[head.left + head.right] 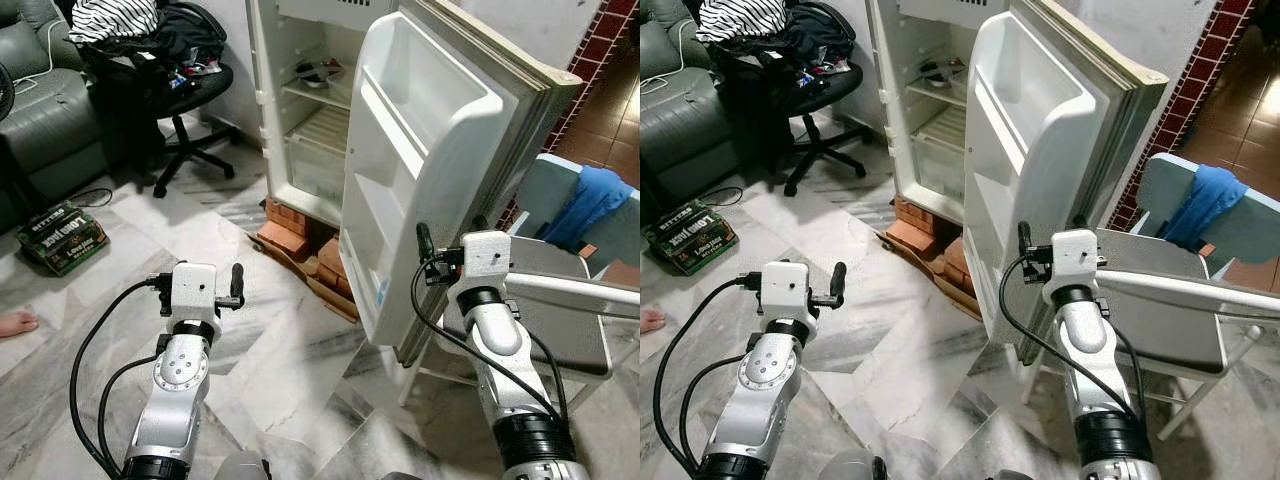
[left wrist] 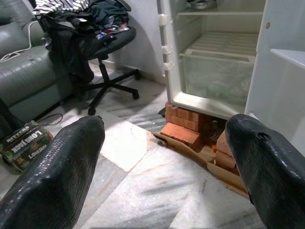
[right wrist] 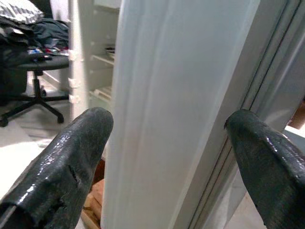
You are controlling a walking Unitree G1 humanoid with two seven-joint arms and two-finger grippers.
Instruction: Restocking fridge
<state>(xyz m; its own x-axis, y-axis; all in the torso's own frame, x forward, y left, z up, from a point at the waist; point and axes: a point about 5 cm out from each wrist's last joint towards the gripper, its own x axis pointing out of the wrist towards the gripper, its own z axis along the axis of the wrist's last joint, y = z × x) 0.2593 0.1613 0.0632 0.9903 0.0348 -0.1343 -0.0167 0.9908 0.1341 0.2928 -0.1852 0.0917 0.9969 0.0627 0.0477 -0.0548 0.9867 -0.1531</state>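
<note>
Fridge [image 1: 310,110] top is cut off by the frame; a dark dish on its upper shelf is too small to identify. The cabinet is white, with wire shelves, sits on red bricks [image 1: 285,225], and has its moulded plastic door [image 1: 420,170] swung wide open. Right pincer [image 3: 167,143] is raised at the door's outer edge, fingers spread either side. Left pincer [image 2: 167,157] is held forward over the marble floor [image 1: 270,330], fingers apart, empty.

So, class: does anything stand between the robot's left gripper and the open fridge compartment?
Nothing visible does. The left gripper is open and holds nothing, and past it lies bare marble floor up to the fridge. The bricks lie under the cabinet, and the open door hangs before the right gripper.
</note>
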